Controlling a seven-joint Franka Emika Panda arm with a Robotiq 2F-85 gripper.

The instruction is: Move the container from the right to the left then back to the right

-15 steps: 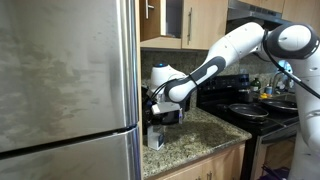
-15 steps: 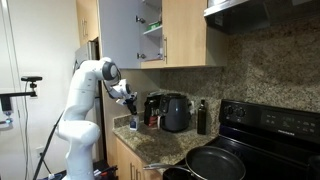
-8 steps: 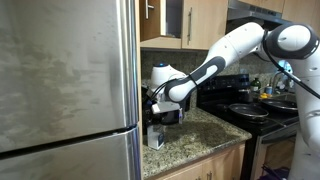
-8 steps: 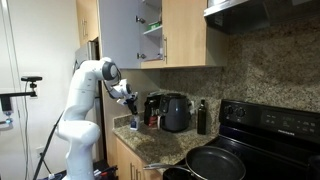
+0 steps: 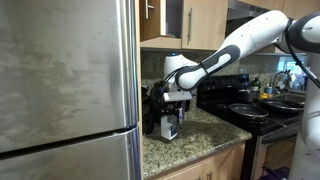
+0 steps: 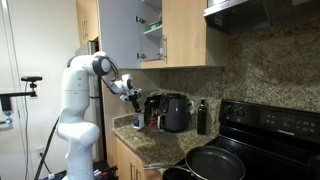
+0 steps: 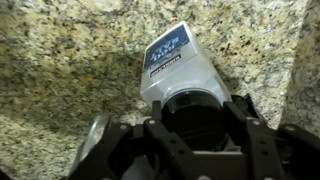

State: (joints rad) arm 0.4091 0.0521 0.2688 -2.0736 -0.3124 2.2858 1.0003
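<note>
The container (image 7: 172, 62) is a small whitish translucent plastic tub with a blue label and a dark lid. It lies between my fingers, over the speckled granite countertop (image 7: 60, 60). My gripper (image 7: 197, 108) is shut on it at the lid end. In both exterior views the gripper (image 5: 170, 118) (image 6: 136, 113) points down at the counter's fridge end with the container (image 5: 170, 129) (image 6: 137, 122) under it. I cannot tell whether it touches the counter or hangs just above it.
A black air fryer (image 6: 176, 112) stands just behind the gripper, with a dark bottle (image 6: 201, 118) beside it. A steel fridge (image 5: 65, 90) borders the counter on one side. A black stove with a pan (image 6: 215, 162) is on the other. A cabinet door (image 6: 118, 35) hangs open overhead.
The gripper has carried the container away from the fridge edge toward the stove side and a little up. The arm's elbow has risen.
</note>
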